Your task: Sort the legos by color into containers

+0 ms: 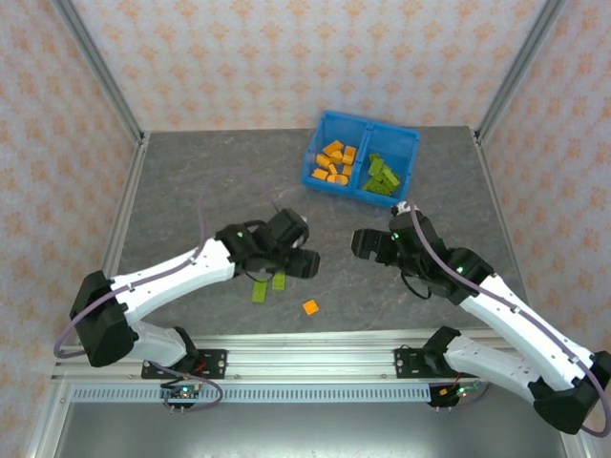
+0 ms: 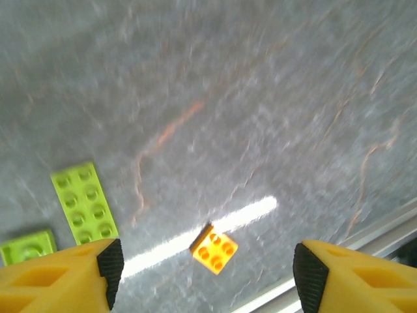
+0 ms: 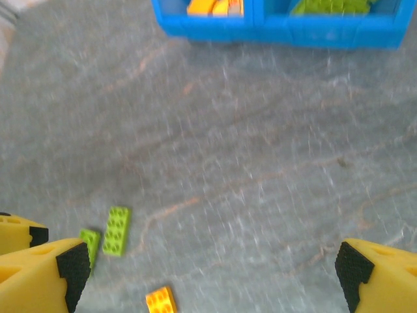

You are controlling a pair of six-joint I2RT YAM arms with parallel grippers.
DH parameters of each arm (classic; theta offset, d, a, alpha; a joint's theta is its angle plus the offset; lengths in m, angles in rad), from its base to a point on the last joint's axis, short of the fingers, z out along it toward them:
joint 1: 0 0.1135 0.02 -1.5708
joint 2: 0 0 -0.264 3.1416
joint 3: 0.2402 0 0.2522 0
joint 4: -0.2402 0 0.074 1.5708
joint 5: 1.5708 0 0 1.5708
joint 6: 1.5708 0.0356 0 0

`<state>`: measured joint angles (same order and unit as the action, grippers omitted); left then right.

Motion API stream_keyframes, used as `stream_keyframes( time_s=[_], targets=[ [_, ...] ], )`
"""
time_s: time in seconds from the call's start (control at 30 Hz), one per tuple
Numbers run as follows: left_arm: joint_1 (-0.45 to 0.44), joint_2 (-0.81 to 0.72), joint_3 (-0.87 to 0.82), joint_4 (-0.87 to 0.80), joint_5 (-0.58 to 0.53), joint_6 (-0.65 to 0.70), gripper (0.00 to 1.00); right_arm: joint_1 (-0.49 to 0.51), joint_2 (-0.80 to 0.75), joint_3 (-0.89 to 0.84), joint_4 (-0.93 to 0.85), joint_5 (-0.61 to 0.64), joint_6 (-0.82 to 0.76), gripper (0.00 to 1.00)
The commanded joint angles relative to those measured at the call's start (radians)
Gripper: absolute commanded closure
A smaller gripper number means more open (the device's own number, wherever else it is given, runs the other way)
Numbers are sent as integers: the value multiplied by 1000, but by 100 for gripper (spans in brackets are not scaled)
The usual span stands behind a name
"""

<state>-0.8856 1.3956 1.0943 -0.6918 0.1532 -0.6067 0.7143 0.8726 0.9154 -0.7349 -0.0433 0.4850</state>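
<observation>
I see my left end effector [image 2: 208, 270] spread wide, gripping nothing. One orange lego [image 2: 214, 248] lies loose on the tabletop [image 2: 260, 98] near it, with two green legos [image 2: 85, 203] lying further left. My right end effector [image 3: 212, 267] is spread wide too, and empty. In the blue bin [image 3: 273, 29], orange bricks [image 1: 334, 160] sit in the left compartment and green bricks [image 1: 382, 174] in the right.
</observation>
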Motion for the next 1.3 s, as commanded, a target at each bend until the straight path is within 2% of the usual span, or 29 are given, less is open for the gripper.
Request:
stream_keyframes(
  time_s=[0.0, 0.33, 0.6, 0.87, 0.97, 1.1, 1.17, 1.27],
  targets=[
    [-69, 65, -27, 3, -70, -123, 26, -4, -36, -28, -116, -92, -36, 2],
    [-151, 286, 4, 43, -14, -120, 20, -6, -90, -84, -109, -86, -17, 1],
    [-194, 374, -25, 83, -15, 65, 23, -6, -84, -88, -90, -80, -18, 1],
    [-198, 411, -56, 74, -20, 204, 40, -6, -80, -81, -84, -103, -6, 1],
    [-198, 427, -56, 65, -33, 250, 49, -5, -80, -95, -56, -255, -39, 1],
    [-198, 437, -64, 84, 16, 282, 57, -6, -58, -113, -91, -445, -55, 2],
    [-198, 433, -74, 109, 32, 277, 60, -6, -53, -119, -121, -482, -62, 3],
    [-196, 436, -85, 144, 48, 257, 65, -6, -68, -124, -139, -470, -63, 3]
  ],
)
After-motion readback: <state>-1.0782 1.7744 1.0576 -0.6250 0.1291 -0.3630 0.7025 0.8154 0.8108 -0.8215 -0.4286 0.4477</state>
